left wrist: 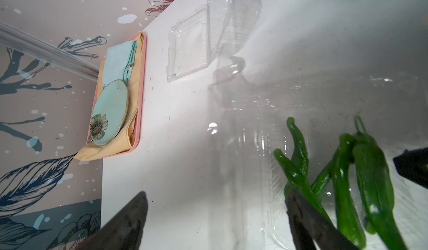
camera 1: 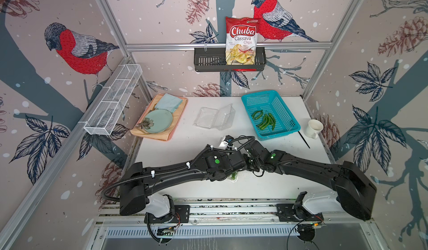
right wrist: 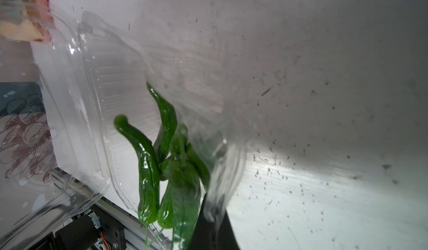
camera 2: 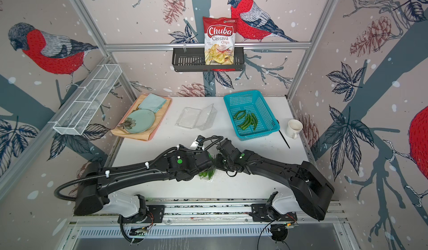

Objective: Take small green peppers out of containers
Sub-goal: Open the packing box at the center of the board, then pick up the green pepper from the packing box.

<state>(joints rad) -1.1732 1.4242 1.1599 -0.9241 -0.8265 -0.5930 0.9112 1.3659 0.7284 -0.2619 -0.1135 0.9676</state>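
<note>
**Fingers meeting at the pepper box**

Wide apart and holding nothing, the left fingers [left wrist: 305, 216] are straddling mostly bare white surface [left wrist: 185, 167]. One of them is hovering well above the slim, curved, glossy small green peppers [left wrist: 342, 179]. The cluster is therefore sitting off to that finger's side rather than in the gap, with its long axes running roughly along the fingers and crosswise to their closing line.

The right fingers [right wrist: 206, 235] are pinched shut, apparently on the thin wall of the clear, ribbed, hinged plastic clamshell container [right wrist: 76, 98]. That container is cradling the peppers near the front of the surface, under both wrists.

The free left arm looks better placed to pick. Farther back, a second clear clamshell [camera 1: 214, 118] is lying open and empty beside a turquoise perforated plastic basket [camera 1: 278, 133] holding more peppers [camera 1: 264, 121].
</note>
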